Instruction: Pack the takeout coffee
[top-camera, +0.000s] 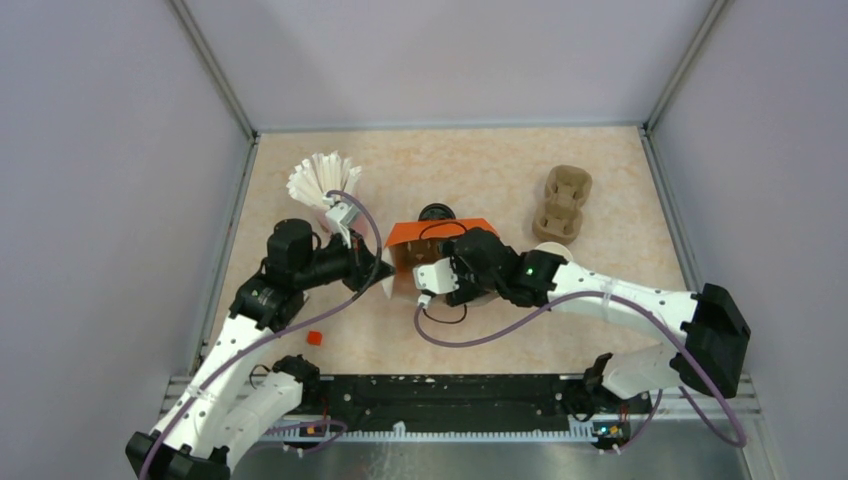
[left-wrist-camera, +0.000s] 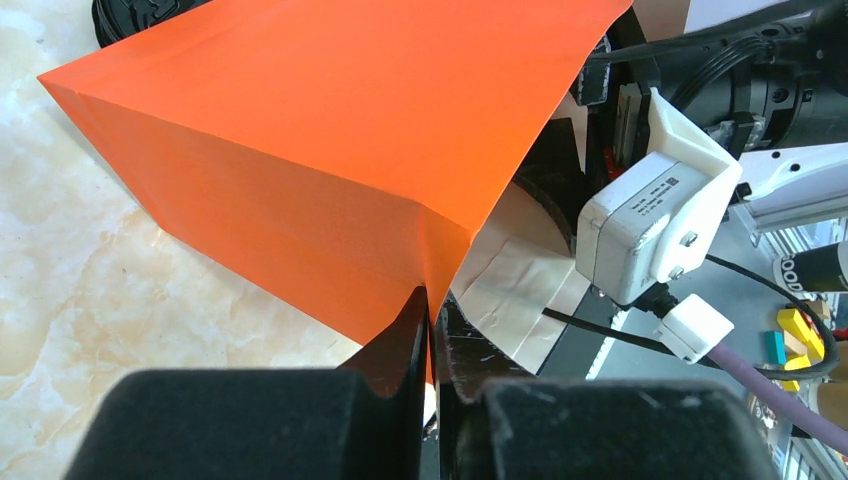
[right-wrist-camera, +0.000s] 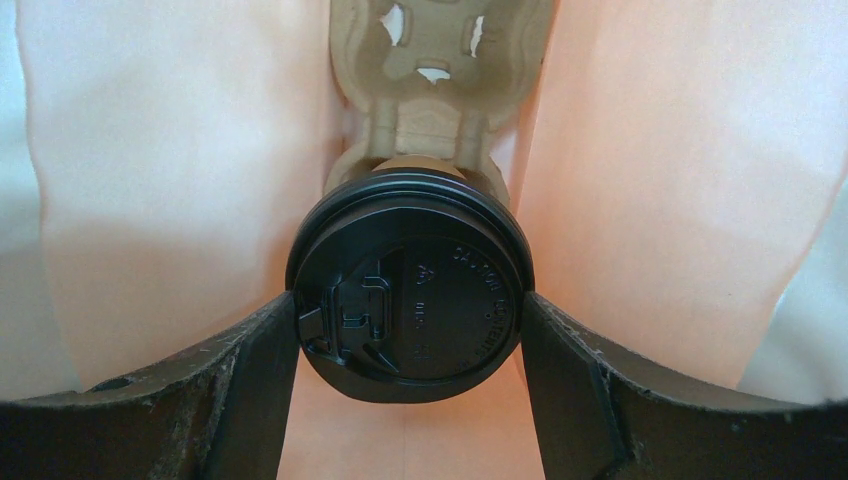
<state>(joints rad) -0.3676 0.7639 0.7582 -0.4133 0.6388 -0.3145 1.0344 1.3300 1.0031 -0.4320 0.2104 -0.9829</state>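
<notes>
The takeout coffee (right-wrist-camera: 410, 290) shows its round black lid in the right wrist view, with a strip of brown cup behind it. My right gripper (right-wrist-camera: 410, 305) holds it, a finger touching each side of the lid, inside the orange bag (top-camera: 440, 234). A pulp cup carrier (right-wrist-camera: 440, 90) lies deeper in the bag, right behind the cup. My left gripper (left-wrist-camera: 432, 300) is shut on the edge of the orange bag (left-wrist-camera: 330, 130) at its mouth. In the top view the right wrist (top-camera: 470, 262) covers the bag's mouth and hides the cup.
A second pulp cup carrier (top-camera: 562, 203) lies at the back right. A fan of white sticks (top-camera: 322, 178) stands at the back left. A separate black lid (top-camera: 436, 212) sits behind the bag. A small red piece (top-camera: 314, 338) lies near the front.
</notes>
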